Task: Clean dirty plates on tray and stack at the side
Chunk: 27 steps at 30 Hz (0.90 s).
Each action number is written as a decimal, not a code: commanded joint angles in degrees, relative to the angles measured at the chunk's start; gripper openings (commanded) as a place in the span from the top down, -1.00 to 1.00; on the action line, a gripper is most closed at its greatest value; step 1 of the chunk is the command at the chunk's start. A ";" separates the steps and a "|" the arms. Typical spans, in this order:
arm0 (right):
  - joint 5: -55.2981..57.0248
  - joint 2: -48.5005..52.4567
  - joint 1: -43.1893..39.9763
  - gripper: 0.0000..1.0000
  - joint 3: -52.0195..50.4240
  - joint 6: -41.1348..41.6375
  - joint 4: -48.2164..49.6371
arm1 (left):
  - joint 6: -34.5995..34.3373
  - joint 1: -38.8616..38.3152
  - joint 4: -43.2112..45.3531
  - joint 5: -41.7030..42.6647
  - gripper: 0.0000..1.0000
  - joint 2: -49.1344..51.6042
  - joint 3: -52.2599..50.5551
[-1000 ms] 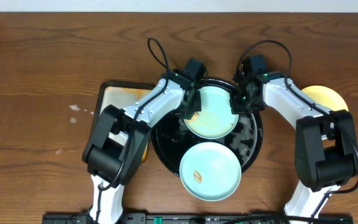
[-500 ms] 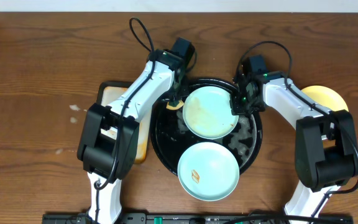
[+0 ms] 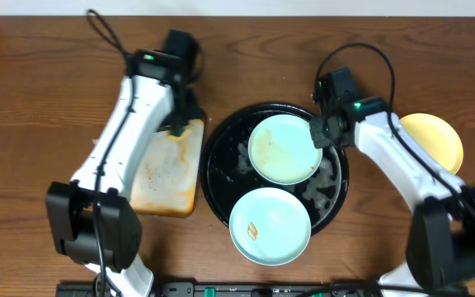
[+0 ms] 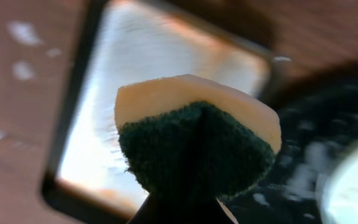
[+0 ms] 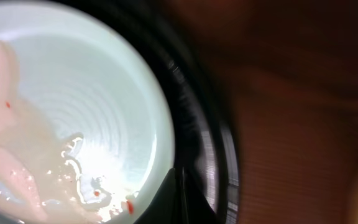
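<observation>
Closest to the near edge of the counter (image 3: 48, 74), the near mint plate (image 3: 270, 225) is being carried by the black tray (image 3: 221, 186). Its near side is overhanging the tray's raised rim, and a small orange smear (image 3: 252, 231) is showing on its left part. The tray itself is lying at the middle of the counter, with wet patches glinting on its glossy floor.

Just beside it, toward the counter's left edge, the cream tray (image 3: 171, 173) is lying flat, stained orange along its right side.

Farther back inside the black tray, the far mint plate (image 3: 284, 148) is lying with its near edge meeting the near mint plate. Pale smears and a few red specks are being shown on it in the right wrist view. Above its right rim, the right hand (image 3: 320, 134) is holding nothing, its fingers pressed together.

Toward the counter's right edge, off the tray, the yellow plate (image 3: 439, 136) is lying on the wood, partly hidden by the right arm (image 3: 394, 157).

Farthest back, on the left, the sponge (image 4: 194, 140) is being gripped by the left hand (image 3: 177, 124), clamped tight on it over the cream tray's far edge. The dark green pad is facing the wrist camera, with the yellow foam behind it.
</observation>
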 commanded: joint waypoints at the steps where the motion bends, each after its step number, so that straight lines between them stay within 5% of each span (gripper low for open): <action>1: 15.04 -5.66 4.72 0.98 0.11 -3.30 0.26 | 3.54 5.97 -1.01 -1.57 0.85 0.20 -2.38; 4: 19.63 -8.46 8.15 0.98 0.11 -4.26 -0.07 | 5.64 9.66 0.09 1.20 0.85 0.20 -6.64; 7: 10.99 -8.39 7.78 0.98 0.07 -3.34 -2.01 | 7.48 10.95 1.14 2.56 0.85 0.20 -9.57; 13: -2.01 -3.69 0.09 0.46 0.07 2.71 -4.42 | 10.40 10.88 3.34 2.69 0.75 0.20 -12.98; 27: -27.91 12.00 -11.82 0.53 0.07 -0.46 -2.67 | 17.00 10.84 10.36 12.31 0.79 0.22 -18.10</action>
